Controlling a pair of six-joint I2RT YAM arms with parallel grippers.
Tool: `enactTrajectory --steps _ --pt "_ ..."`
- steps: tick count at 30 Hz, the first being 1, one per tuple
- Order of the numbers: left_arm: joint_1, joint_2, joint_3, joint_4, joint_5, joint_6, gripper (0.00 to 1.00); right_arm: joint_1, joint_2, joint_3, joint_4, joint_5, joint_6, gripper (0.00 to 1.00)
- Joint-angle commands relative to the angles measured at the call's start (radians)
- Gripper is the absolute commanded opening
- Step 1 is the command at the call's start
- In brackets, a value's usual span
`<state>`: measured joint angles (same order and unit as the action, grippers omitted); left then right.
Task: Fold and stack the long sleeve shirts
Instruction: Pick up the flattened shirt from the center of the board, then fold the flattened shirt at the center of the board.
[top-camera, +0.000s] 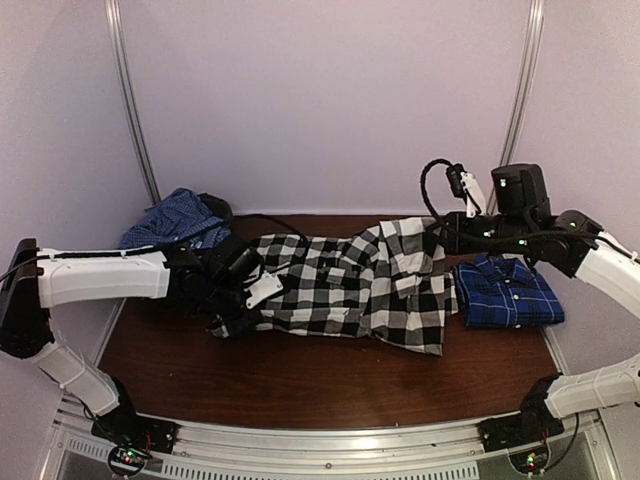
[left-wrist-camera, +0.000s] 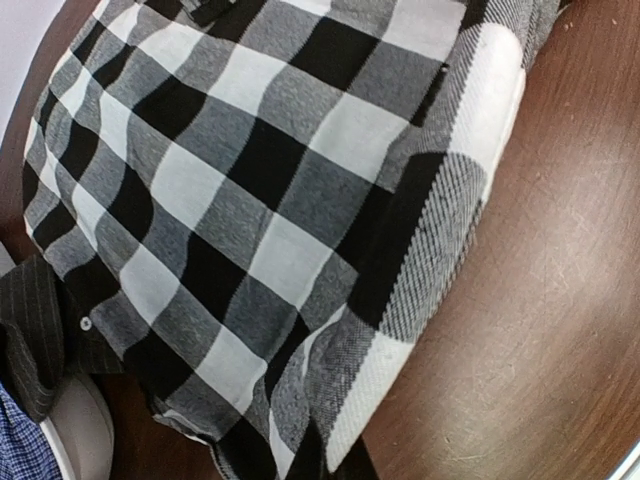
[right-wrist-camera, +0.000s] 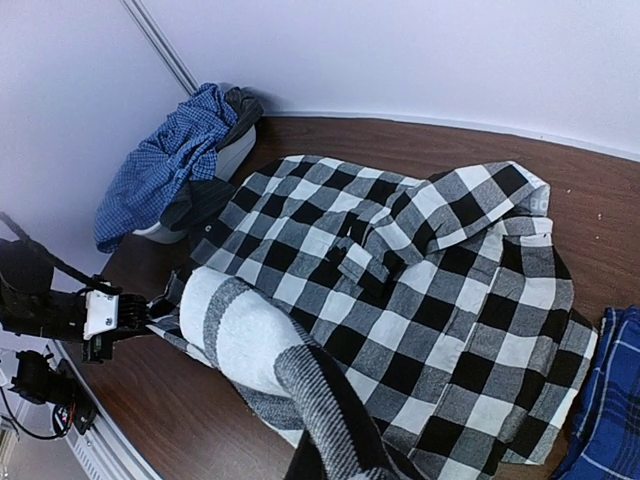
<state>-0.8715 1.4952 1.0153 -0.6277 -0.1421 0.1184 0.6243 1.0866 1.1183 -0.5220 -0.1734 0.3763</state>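
Slippage is your main worry here. Both sets of fingers are fully closed. The left fingers (top-camera: 238, 305) pinch the left end of the black-and-white check cloth shirt (top-camera: 340, 290). The right fingers (top-camera: 441, 228) grip cloth at its collar end, raised off the brown wooden table (top-camera: 300, 385), and fabric drapes down from them in the right wrist view. The shirt lies stretched across the middle of the table, partly doubled over.

If you pull the two ends apart or lift them unevenly, a thin pinch could let go and the fold would collapse. If you swing the right end across, the hanging cloth could drag over the royal blue plaid shirt (top-camera: 510, 295), which lies folded just beside it on the right, and rumple it. At the back left, the shirt's end sits near a blue checked cloth heap (top-camera: 175, 220) on a white rounded object (left-wrist-camera: 80, 435), which could snag.

Cloth partly hides the fingertips in both wrist views, so you cannot judge how many layers each pinch holds. You also cannot make out where the sleeves lie among the folds.
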Motion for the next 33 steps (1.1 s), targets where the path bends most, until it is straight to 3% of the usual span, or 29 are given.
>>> enactTrajectory --steps 1,12,24,33 --pt "0.05 0.052 0.1 -0.04 0.002 0.054 0.0 -0.01 0.033 0.079 -0.022 0.08 -0.053 0.0" --pt "0.135 0.236 0.231 -0.111 0.075 0.177 0.0 -0.083 0.26 0.254 -0.022 0.082 -0.174 0.0" --pt "0.217 0.364 0.306 -0.103 0.094 0.185 0.0 -0.139 0.528 0.397 0.003 0.067 -0.232 0.0" --pt "0.229 0.376 0.344 -0.107 0.072 0.177 0.23 -0.191 0.608 0.454 -0.031 0.083 -0.238 0.0"
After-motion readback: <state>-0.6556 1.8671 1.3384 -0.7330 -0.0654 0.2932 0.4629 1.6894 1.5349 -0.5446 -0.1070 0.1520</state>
